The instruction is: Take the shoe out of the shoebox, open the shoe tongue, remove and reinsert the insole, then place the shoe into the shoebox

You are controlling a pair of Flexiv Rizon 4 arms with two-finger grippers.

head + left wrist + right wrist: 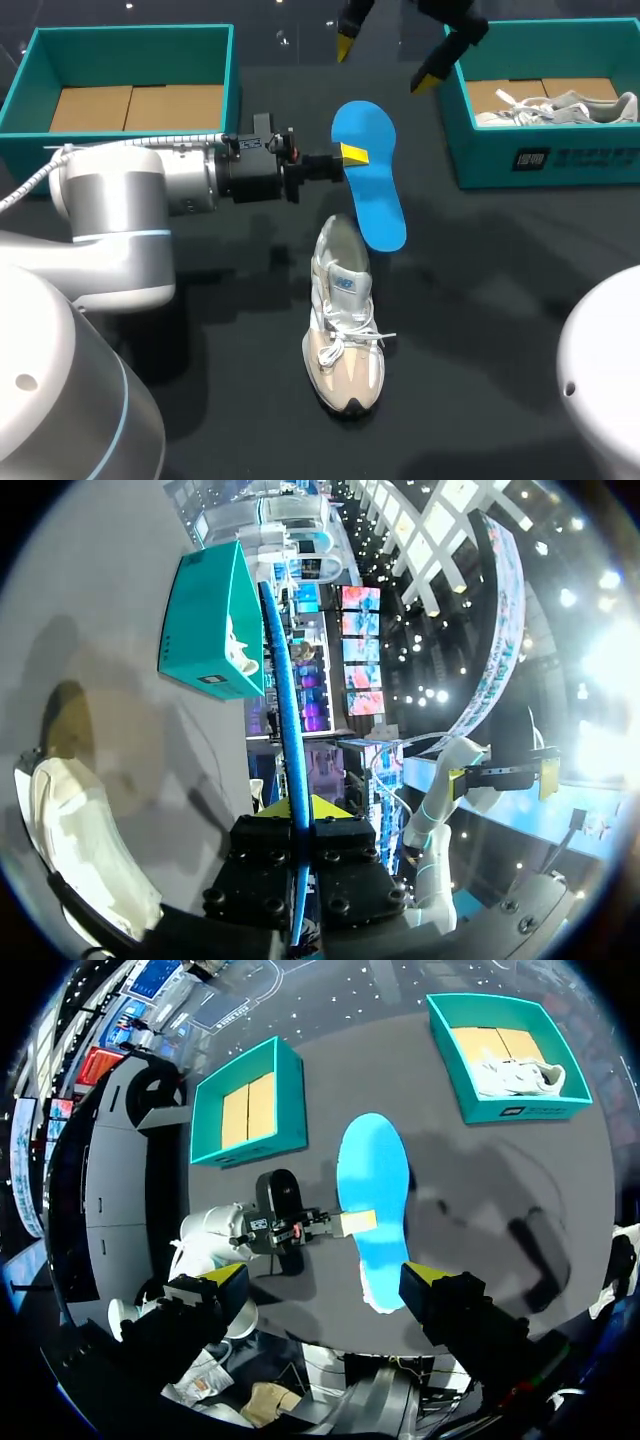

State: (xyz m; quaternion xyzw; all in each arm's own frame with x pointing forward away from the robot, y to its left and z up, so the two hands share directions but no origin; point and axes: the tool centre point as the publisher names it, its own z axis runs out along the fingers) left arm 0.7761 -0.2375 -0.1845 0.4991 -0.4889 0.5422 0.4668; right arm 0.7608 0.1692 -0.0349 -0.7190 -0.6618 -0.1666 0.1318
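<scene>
On near side of left pincer [352, 155]: shoe [345, 320] upright on surface [480, 300], toe pointing away from pincer. Left pincer clamped on edge of blue insole [372, 200]. Beyond it, right pincer [387, 62] spread wide, holding nothing. Beside right pincer: shoebox [490, 160], second shoe [560, 105] inside.

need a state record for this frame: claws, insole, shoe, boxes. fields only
left claw: shut on blue insole, pinching its side edge
blue insole: out of the shoe, held above the table just beyond the shoe's heel
right claw: open, empty, raised near the right shoebox
shoe: on the table on its sole, toe toward the robot
left shoebox: no shoe inside, cardboard floor showing
right shoebox: holds a second shoe
</scene>
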